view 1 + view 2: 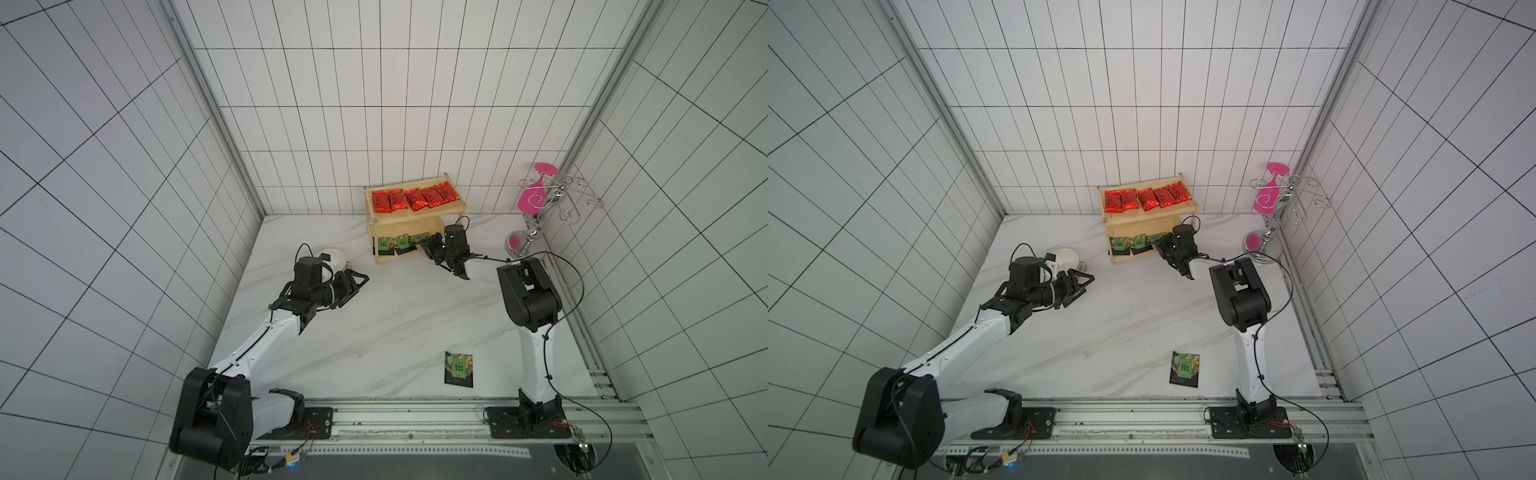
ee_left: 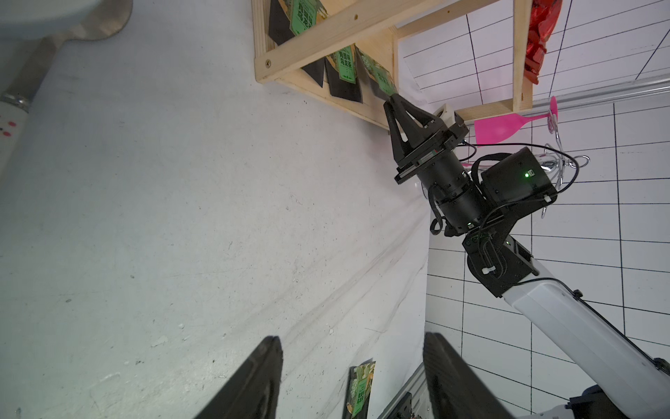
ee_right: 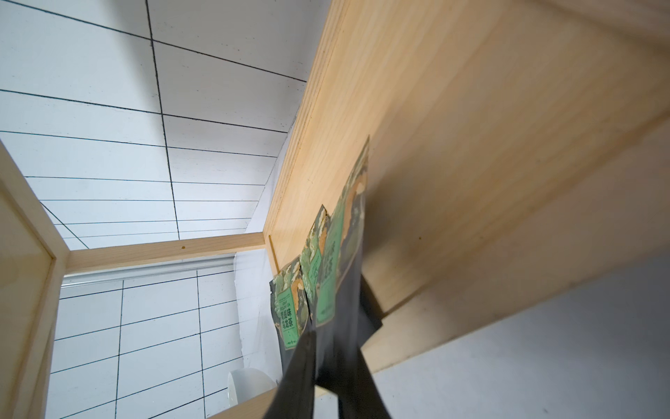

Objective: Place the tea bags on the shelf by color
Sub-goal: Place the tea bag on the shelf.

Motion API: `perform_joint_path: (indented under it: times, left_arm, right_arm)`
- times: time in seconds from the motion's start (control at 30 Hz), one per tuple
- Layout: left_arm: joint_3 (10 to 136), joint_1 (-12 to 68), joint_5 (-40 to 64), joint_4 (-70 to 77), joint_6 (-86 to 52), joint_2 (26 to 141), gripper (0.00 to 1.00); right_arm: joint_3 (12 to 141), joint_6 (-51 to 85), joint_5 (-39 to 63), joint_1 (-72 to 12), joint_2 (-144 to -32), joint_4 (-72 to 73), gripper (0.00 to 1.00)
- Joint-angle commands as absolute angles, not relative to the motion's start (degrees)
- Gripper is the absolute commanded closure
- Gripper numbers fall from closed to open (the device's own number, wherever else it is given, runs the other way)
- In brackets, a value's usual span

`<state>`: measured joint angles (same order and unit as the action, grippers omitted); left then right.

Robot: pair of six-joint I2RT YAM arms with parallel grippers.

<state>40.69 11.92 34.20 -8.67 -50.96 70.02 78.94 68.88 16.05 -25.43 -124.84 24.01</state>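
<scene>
Shelf (image 1: 411, 219): red packets (image 1: 415, 198) above, green sachets (image 1: 401, 242) below; right end effector (image 1: 428, 249) hold unclear.

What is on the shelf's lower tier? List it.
Three green sachets, side by side. The top tier covers its back; the right fingers cover its right end.

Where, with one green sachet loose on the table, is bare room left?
Upper tier crowded: five red packets fill it. Lower tier: three green sachets along the front, right gripper at its right end, bare wood behind them. The table between shelf and loose sachet is bare.
</scene>
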Motion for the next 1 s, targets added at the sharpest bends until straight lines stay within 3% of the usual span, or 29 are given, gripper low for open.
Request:
perform_joint_path:
  times: [0.0, 0.43, 0.97]
  left_arm:
    - [40.7, 11.7, 34.6, -8.2, -50.3, 69.1, 0.35]
    - [40.6, 11.7, 34.6, -8.0, -50.4, 69.0, 0.35]
    - [40.1, 11.7, 34.8, -7.3, -50.8, 69.3, 0.35]
  right_arm:
    - [81.4, 67.2, 15.7, -24.5, -125.5, 21.4, 0.77]
    - [84.2, 62.3, 13.3, -24.5, -124.1, 9.1, 0.73]
    - [87.9, 56.9, 9.7, -24.7, -125.4, 2.9, 0.82]
